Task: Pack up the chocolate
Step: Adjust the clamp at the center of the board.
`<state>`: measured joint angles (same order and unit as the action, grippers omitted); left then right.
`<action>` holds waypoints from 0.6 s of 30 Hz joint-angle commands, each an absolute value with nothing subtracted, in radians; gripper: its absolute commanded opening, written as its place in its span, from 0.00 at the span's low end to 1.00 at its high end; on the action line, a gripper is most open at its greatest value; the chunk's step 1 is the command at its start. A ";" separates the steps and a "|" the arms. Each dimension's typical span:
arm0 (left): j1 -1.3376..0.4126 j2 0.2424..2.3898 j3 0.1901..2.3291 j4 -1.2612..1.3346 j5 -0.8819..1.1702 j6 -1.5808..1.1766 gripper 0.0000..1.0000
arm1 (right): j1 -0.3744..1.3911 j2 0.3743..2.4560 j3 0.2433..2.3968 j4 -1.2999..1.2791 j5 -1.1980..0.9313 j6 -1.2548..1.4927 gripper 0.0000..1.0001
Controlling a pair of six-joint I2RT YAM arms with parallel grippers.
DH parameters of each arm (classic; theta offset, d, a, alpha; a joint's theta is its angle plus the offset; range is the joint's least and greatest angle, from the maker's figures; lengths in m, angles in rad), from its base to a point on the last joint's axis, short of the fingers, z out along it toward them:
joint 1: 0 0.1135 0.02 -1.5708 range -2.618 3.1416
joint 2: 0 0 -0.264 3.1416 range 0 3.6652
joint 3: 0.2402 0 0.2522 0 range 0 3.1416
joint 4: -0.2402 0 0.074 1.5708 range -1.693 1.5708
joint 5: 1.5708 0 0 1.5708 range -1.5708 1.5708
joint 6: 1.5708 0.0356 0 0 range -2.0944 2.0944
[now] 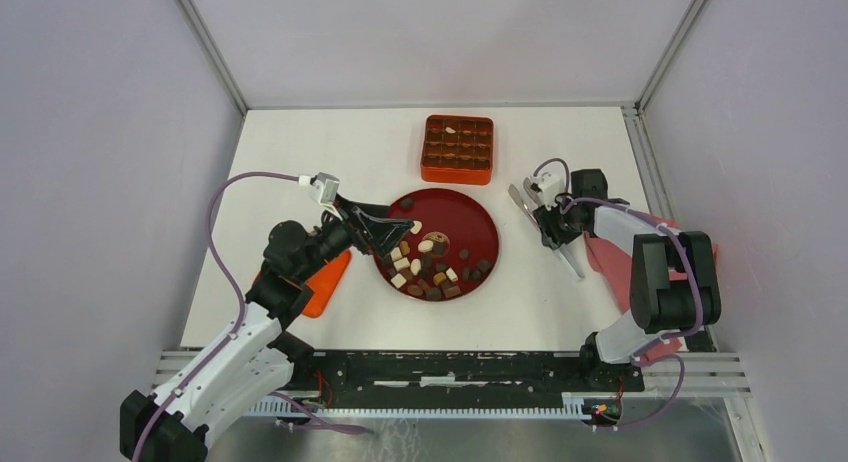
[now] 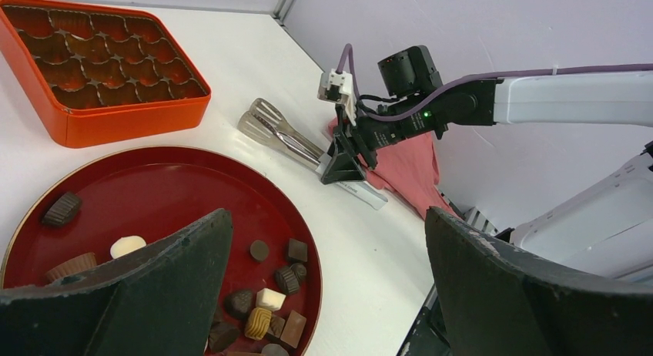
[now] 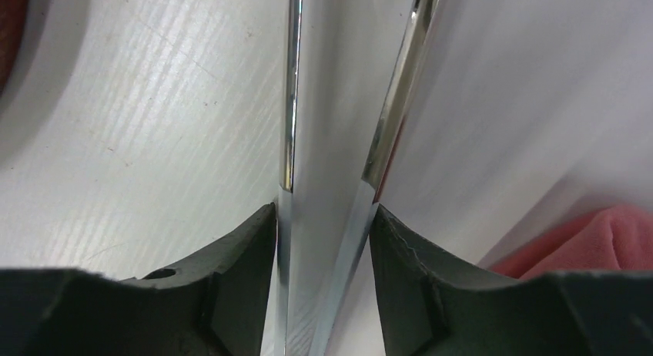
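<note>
Several chocolate pieces (image 1: 428, 267), dark, light brown and cream, lie on the round red plate (image 1: 478, 222). They also show in the left wrist view (image 2: 266, 300). The orange gridded box (image 1: 458, 148) stands beyond the plate with a cream piece (image 1: 451, 130) in a far cell. My left gripper (image 1: 398, 237) is open and empty, hovering over the plate's left side. My right gripper (image 1: 548, 227) is shut on metal tongs (image 1: 520, 202) right of the plate. The right wrist view shows both tong arms (image 3: 289, 102) pinched between my fingers (image 3: 231, 271).
A pink cloth (image 1: 608, 260) lies under the right arm. It also shows in the left wrist view (image 2: 408, 165). An orange lid (image 1: 326, 282) lies left of the plate, beneath the left arm. Walls enclose the table on three sides.
</note>
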<state>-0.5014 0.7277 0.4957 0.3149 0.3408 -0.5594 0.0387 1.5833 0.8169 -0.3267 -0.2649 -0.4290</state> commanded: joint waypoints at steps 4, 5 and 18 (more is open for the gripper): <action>-0.504 0.691 0.481 0.320 0.341 -0.526 1.00 | 0.053 1.616 0.794 -0.424 -0.226 -0.439 0.36; -0.505 0.690 0.483 0.319 0.342 -0.527 1.00 | 0.051 1.607 0.800 -0.426 -0.238 -0.438 0.34; -0.511 0.815 0.392 0.772 0.419 -0.867 1.00 | 0.015 1.409 1.037 -0.609 -0.771 -0.416 0.21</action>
<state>-0.5014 0.7292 0.4339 0.4698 0.3706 -0.6640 0.0147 1.4902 0.8959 -0.5377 -0.4850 -0.4290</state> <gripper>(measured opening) 0.994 0.280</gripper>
